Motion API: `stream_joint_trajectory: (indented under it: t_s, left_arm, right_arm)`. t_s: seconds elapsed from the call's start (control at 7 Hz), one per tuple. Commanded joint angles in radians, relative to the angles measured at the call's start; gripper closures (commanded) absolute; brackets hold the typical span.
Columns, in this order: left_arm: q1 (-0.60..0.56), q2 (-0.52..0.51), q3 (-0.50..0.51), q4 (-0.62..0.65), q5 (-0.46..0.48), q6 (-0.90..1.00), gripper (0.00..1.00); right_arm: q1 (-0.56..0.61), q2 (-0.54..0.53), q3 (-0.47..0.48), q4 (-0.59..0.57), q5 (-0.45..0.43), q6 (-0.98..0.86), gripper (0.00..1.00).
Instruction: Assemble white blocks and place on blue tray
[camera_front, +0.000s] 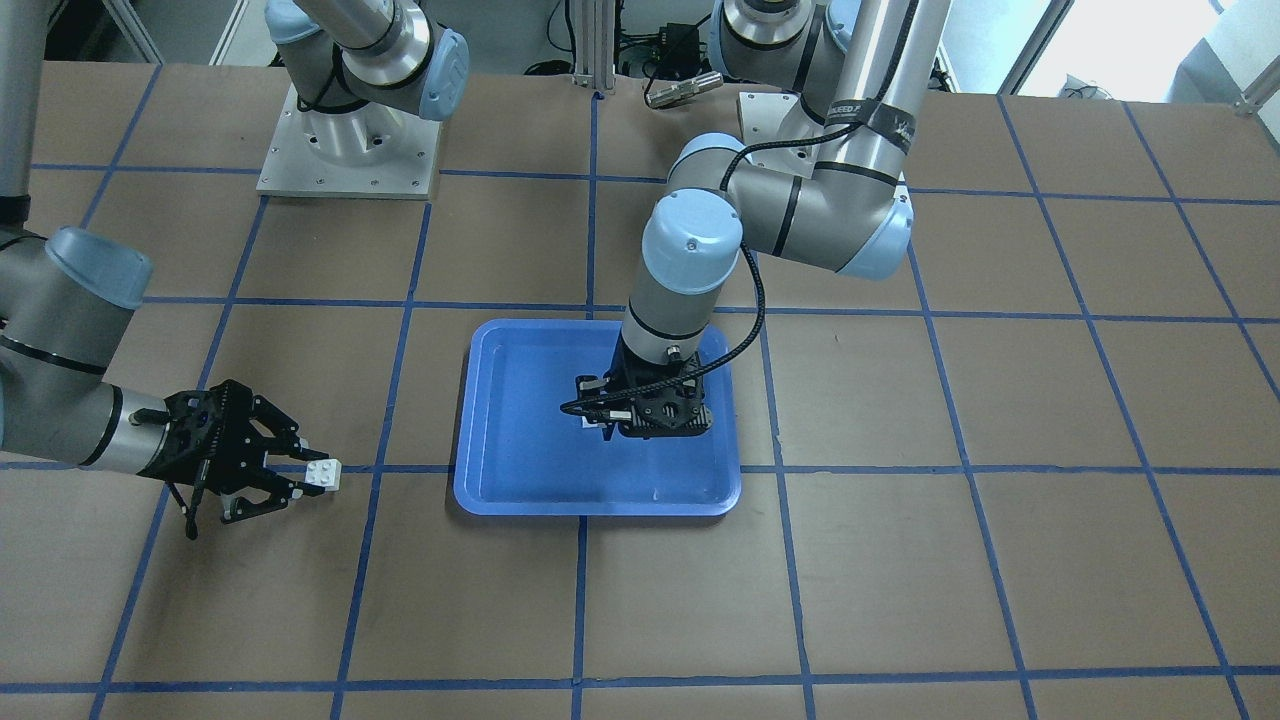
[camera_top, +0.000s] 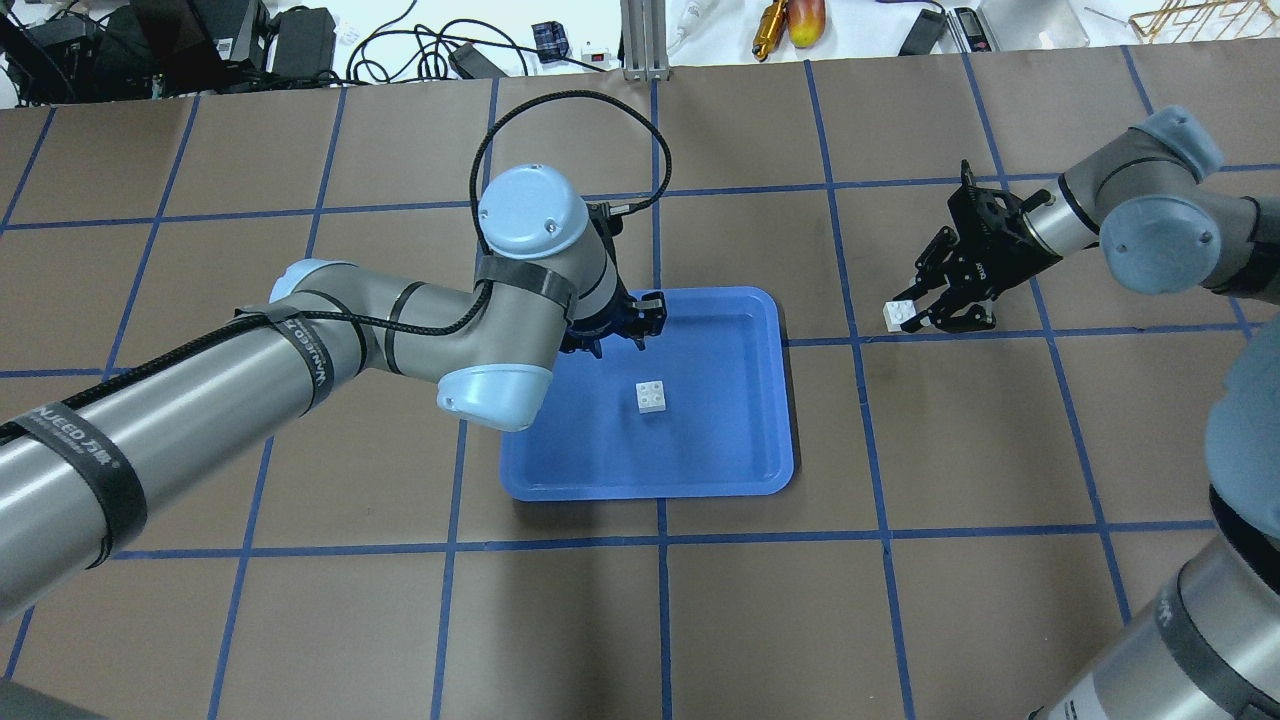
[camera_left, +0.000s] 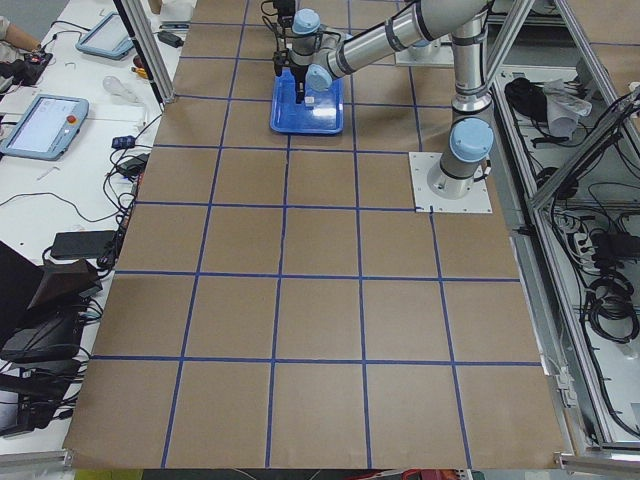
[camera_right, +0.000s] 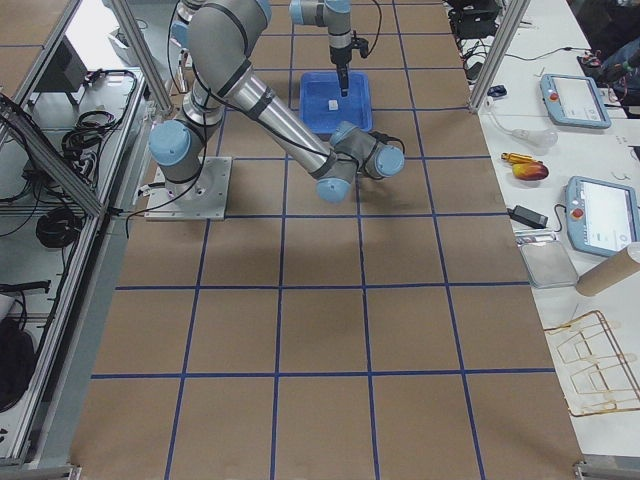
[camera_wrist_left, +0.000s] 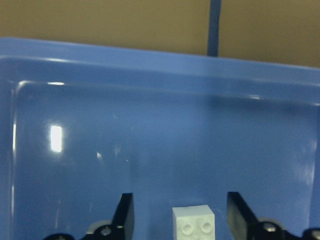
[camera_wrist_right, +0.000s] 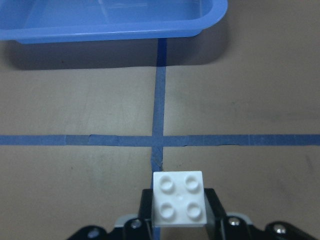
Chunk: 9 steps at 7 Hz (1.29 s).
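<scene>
1. Overhead exterior: blue tray (camera_top: 730, 440) sits midway between the counter's left and right edges; one white block (camera_top: 652, 397) rests on it.
2. Left gripper (camera_wrist_left: 182, 212) released, jaws spread over that block.
3. Right gripper (camera_top: 928, 312) grasps second white block (camera_wrist_right: 179, 204), towards the right edge.
4. Judged step: picking up the blocks; next, close left jaws on the tray block.

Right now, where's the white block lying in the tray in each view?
Front-facing: white block mostly hidden, tray centre.
Overhead: tray centre.
Exterior left: top, tiny speck.
Exterior right: top centre, tiny.
Left wrist: bottom centre.
Right wrist: not in view.
Shared landmark: blue tray.
</scene>
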<state>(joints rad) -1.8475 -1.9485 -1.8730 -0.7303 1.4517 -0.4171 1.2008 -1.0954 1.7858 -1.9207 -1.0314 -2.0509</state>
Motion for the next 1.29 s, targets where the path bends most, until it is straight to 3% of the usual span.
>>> stream_joint_trajectory:
  t_s: [0.0,0.14,0.43,0.57,0.86,1.0,1.14]
  left_arm:
    - [0.059,0.019,0.0,-0.001,-0.057,0.009,0.93]
    - [0.074,0.02,0.0,-0.004,-0.112,0.007,1.0]
    - [0.102,0.017,-0.018,-0.009,-0.192,0.007,1.0]
    - [0.122,0.022,-0.053,-0.008,-0.198,0.009,1.0]
    - [0.128,0.016,-0.113,0.005,-0.194,0.081,1.0]
    - [0.11,0.01,-0.12,0.006,-0.194,0.055,1.0]
    - [0.087,-0.004,-0.123,0.005,-0.192,0.07,1.0]
  right_arm:
    - [0.067,-0.059,0.004,0.011,0.011,0.142,1.0]
    - [0.116,-0.108,0.003,0.009,0.022,0.243,1.0]
    - [0.236,-0.113,0.006,-0.003,0.046,0.288,1.0]
    - [0.273,-0.115,0.007,-0.009,0.1,0.305,1.0]
    - [0.344,-0.107,0.082,-0.189,0.105,0.45,1.0]
    - [0.373,-0.106,0.137,-0.363,0.1,0.538,1.0]
    - [0.382,-0.107,0.182,-0.424,0.1,0.554,1.0]
